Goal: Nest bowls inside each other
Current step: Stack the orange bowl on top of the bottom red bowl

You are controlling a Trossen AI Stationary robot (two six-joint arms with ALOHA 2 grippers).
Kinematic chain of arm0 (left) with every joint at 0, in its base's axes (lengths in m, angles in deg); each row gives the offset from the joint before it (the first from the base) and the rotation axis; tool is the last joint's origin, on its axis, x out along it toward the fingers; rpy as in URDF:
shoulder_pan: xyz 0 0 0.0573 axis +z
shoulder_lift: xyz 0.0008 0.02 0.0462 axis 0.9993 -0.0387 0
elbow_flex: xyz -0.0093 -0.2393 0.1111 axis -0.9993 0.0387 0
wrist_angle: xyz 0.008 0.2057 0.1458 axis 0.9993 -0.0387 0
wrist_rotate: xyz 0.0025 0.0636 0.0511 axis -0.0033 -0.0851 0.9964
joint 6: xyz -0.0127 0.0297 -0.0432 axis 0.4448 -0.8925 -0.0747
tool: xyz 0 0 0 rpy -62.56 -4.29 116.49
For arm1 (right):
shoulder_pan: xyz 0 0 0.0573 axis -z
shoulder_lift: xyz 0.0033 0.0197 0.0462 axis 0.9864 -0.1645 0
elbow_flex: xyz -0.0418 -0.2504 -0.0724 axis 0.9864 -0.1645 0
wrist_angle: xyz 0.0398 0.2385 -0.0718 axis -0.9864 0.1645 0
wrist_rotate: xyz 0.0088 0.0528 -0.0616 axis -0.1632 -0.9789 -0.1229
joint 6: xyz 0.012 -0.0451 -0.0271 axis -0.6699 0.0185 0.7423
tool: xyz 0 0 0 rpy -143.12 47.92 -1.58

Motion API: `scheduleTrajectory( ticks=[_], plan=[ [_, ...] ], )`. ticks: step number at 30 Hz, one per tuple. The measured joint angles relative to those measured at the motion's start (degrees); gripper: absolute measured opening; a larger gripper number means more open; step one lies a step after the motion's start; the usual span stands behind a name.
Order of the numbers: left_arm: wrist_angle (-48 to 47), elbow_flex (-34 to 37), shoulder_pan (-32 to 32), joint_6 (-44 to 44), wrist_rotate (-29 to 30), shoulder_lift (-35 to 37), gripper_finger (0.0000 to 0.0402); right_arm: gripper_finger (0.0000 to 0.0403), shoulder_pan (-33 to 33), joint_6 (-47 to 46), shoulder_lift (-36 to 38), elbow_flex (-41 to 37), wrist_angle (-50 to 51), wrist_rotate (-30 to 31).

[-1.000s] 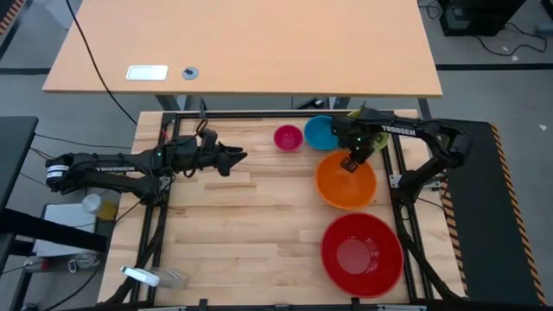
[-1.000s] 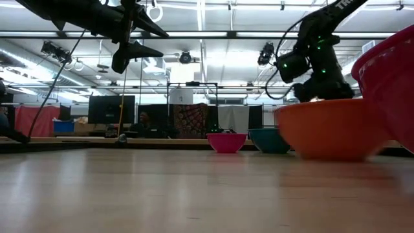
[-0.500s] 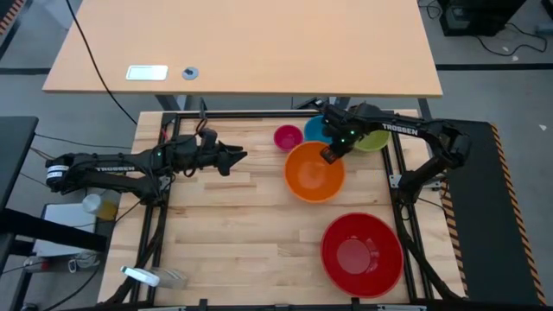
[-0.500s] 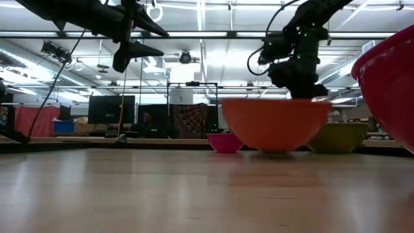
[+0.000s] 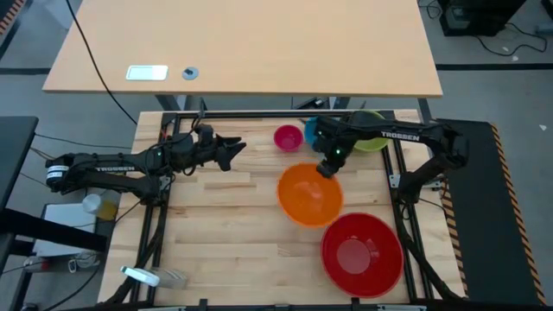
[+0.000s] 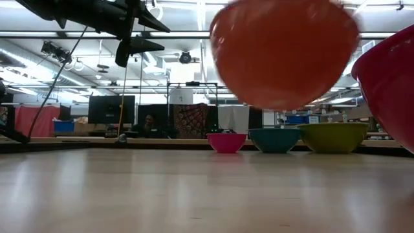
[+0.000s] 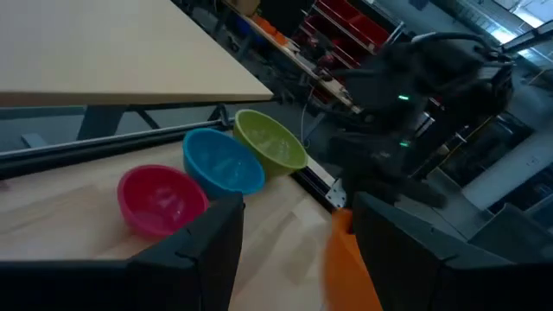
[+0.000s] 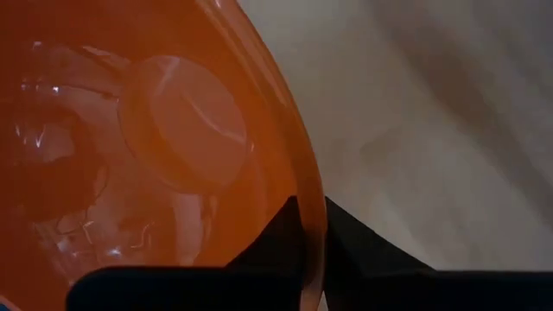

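Observation:
The orange bowl (image 5: 309,194) hangs above the table's middle right, with my right gripper (image 5: 328,166) shut on its far rim. In the low view the orange bowl (image 6: 283,52) floats well above the tabletop. The pink bowl (image 5: 288,137), blue bowl (image 5: 311,131) and yellow-green bowl (image 5: 373,141) stand in a row on their bases at the far edge. The red bowl (image 5: 361,253) stands at the near right. My left gripper (image 5: 235,149) hovers open at the far left, holding nothing. My right gripper pinches the orange bowl's rim (image 8: 313,226) on the bowl's far side, one finger inside the bowl and one outside. The fingers (image 8: 350,240) slant down from the far right. The bowl is lifted clear of the table, mouth upward, reaching toward the near side from the fingers.
Black frame rails (image 5: 259,115) border the wooden tabletop at the far side and both ends. Bare wood (image 5: 225,225) lies across the middle and near left. A light desk (image 5: 242,52) stands beyond the far edge.
My right gripper has gone toward the table's left and up with the orange bowl. The bowl first slid left along the table, then rose clear of it, uncovering the blue and yellow-green bowls behind it.

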Motion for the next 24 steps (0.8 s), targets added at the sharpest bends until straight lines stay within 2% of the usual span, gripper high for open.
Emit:
scheduleTrajectory(
  ticks=[6,10,13,16,24],
  plan=[
    [0.17,0.00,0.00,-0.19,-0.04,-0.02,0.0220,0.0032,-9.85,9.03,0.13,7.79,14.04,2.84],
    [2.53,0.00,0.00,-3.47,-0.13,-0.04,0.0220,0.0033,-17.41,15.36,0.33,8.88,19.26,4.15],
    [4.37,0.00,0.00,-5.18,-0.17,-0.04,0.0220,0.0033,-23.23,16.81,0.99,8.22,20.81,8.32],
    [5.84,0.00,0.00,-7.15,-0.20,-0.04,0.0220,0.0033,-27.63,15.77,1.40,6.59,21.05,12.07],
    [6.62,0.00,0.00,-7.71,-0.20,-0.04,0.0220,0.0034,-34.50,5.80,1.47,0.67,17.59,14.86]
  ],
)
